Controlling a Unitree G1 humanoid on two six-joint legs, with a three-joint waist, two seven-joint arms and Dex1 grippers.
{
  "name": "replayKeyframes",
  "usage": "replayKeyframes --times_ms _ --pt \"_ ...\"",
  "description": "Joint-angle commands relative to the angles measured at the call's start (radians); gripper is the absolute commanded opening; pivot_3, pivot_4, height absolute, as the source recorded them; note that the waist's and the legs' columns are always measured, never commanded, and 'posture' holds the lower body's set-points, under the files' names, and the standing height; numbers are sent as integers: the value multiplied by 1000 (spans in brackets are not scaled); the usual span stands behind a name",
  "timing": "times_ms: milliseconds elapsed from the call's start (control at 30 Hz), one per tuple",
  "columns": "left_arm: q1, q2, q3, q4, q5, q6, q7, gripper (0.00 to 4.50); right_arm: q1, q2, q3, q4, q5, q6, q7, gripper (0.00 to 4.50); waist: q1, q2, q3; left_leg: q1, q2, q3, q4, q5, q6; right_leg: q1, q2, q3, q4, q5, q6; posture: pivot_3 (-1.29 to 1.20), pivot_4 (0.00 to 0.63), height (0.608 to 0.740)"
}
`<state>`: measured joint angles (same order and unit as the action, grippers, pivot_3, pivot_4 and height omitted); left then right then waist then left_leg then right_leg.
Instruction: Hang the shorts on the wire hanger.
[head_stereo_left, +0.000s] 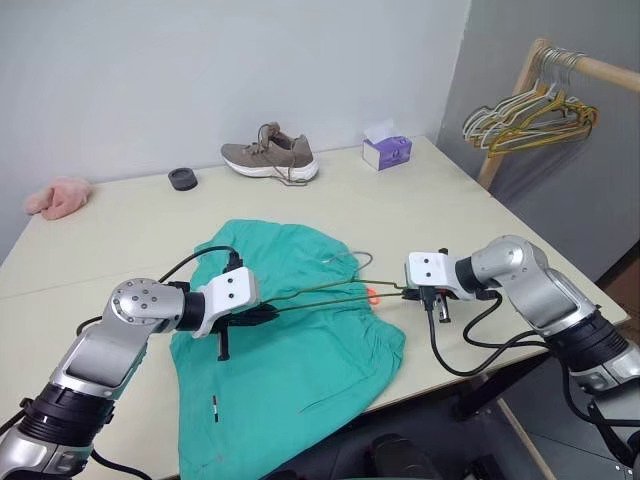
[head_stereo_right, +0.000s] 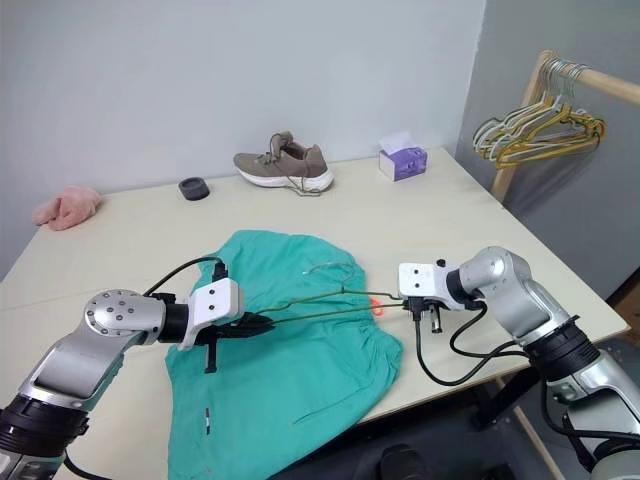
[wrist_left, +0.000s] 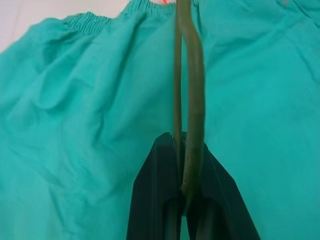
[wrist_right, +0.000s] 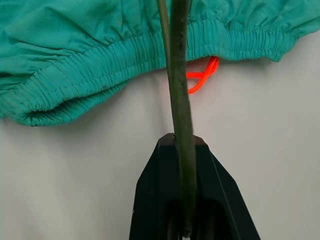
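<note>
Teal-green shorts (head_stereo_left: 285, 350) lie flat on the near half of the pale table (head_stereo_left: 120, 250), one leg hanging toward the front edge at 6 o'clock. Gathered elastic waistband faces the right side; an orange drawstring loop (wrist_right: 202, 77) pokes out from under it onto bare tabletop.

The wire hanger (head_stereo_left: 330, 290), thin olive-bronze, is held above the shorts, stretched roughly 9-to-3 o'clock across them. Its hook sits toward 12 o'clock, over the fabric.

Left gripper (head_stereo_left: 262, 316): fingers (wrist_left: 155, 200) together, clamped on the hanger's 9 o'clock end. In the left wrist view two runs of wire leave the black fingertips side by side, with green fabric behind them.

Right gripper (head_stereo_left: 407, 290): fingers (wrist_right: 215, 200) together, clamped on the hanger's 3 o'clock end, just off the waistband edge. In the right wrist view the wire runs from the fingertips out over white table, then over the waistband.

Farther back, at 12 o'clock: a tan sneaker (head_stereo_left: 270, 157) near the wall. A small black round object (head_stereo_left: 183, 179) at 11 o'clock. A purple tissue box (head_stereo_left: 387, 151) at 1 o'clock. A pink fuzzy cloth (head_stereo_left: 58, 196) at 10 o'clock, at the far left table edge.

At 2 o'clock, off the table: a wooden rack (head_stereo_left: 525, 85) carrying a bunch of yellow and silver hangers (head_stereo_left: 530, 120).
</note>
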<state>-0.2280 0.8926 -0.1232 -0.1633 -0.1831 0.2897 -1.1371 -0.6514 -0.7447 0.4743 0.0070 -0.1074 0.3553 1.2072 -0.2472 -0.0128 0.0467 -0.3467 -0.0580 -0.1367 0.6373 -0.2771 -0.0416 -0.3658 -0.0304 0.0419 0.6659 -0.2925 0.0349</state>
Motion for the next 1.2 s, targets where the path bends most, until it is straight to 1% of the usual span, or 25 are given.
replayKeyframes --times_ms 33,100,167,200,300,333,433,500,600,733,900,1000,1100,1200 --pt "-8 -30 24 -2 -25 -35 7 0 0 -11 -23 -35 -2 -12 14 20 0 0 0 -2 0 0 2 0 0 -2 0 0 1 1 -1 -270 0 740" --pt "-9 -57 38 -6 -63 -9 8 0 8 -16 -30 -47 4 -9 20 20 0 0 0 -4 -1 0 4 0 0 -3 0 0 2 3 -3 -272 0 740" --pt "-9 -77 54 -7 -88 13 11 524 22 -31 -39 -73 12 -7 28 0 0 0 0 -5 -1 0 6 -1 1 -3 0 0 2 3 -3 -274 0 740" --pt "-7 -83 61 -5 -95 19 13 703 29 -37 -43 -85 16 -4 31 0 0 0 0 -5 -1 0 7 -1 1 -3 0 0 2 3 -2 -275 0 740" --pt "-10 -106 93 9 -130 41 36 1591 49 -56 -57 -117 25 6 41 0 -1 0 0 -5 -1 0 8 -1 1 -3 0 0 4 3 -1 -279 0 740" --pt "-12 -113 106 16 -140 49 45 1901 55 -61 -62 -125 26 10 43 0 -2 0 0 -5 -1 1 9 -1 1 -4 0 1 6 1 2 -281 0 740" --pt "-32 -145 172 46 -205 119 89 2814 70 -84 -80 -148 39 39 55 0 -1 0 0 -4 -1 0 9 -1 1 -4 0 0 9 0 3 -288 0 740" --pt "-33 -146 209 57 -240 162 100 3396 82 -101 -96 -162 51 68 60 0 -3 0 0 -4 -1 0 9 -1 1 -4 0 0 11 0 3 -291 0 740" --pt "-14 -125 254 66 -273 214 105 3396 118 -137 -136 -183 83 135 63 0 -4 0 0 -2 -1 1 9 -1 1 -4 0 1 12 0 3 -296 0 740" --pt "19 -105 277 91 -261 213 118 3396 198 -184 -206 -210 139 249 56 0 -3 -1 0 -2 -1 1 9 -1 1 -4 0 1 12 0 3 -302 0 740" --pt "42 -115 286 116 -247 197 149 3396 326 -226 -314 -229 233 454 27 0 -2 -1 0 -3 -1 1 9 -1 1 -4 0 1 12 0 3 -315 0 740" --pt "44 -127 283 119 -245 189 170 3396 380 -237 -355 -230 276 554 -2 0 -2 -1 0 -2 -1 1 9 -1 1 -4 0 1 12 0 3 -324 0 740" --pt "26 -145 290 143 -237 176 207 3396 395 -228 -385 -199 304 626 -44 0 -6 0 -1 -2 -1 2 10 -1 1 -3 0 1 12 0 3 -328 0 740" --pt "10 -154 297 170 -235 168 228 3396 380 -216 -375 -160 305 642 -90 0 -11 -1 -1 -1 -1 3 10 -1 1 -3 0 2 13 0 3 -328 0 740"
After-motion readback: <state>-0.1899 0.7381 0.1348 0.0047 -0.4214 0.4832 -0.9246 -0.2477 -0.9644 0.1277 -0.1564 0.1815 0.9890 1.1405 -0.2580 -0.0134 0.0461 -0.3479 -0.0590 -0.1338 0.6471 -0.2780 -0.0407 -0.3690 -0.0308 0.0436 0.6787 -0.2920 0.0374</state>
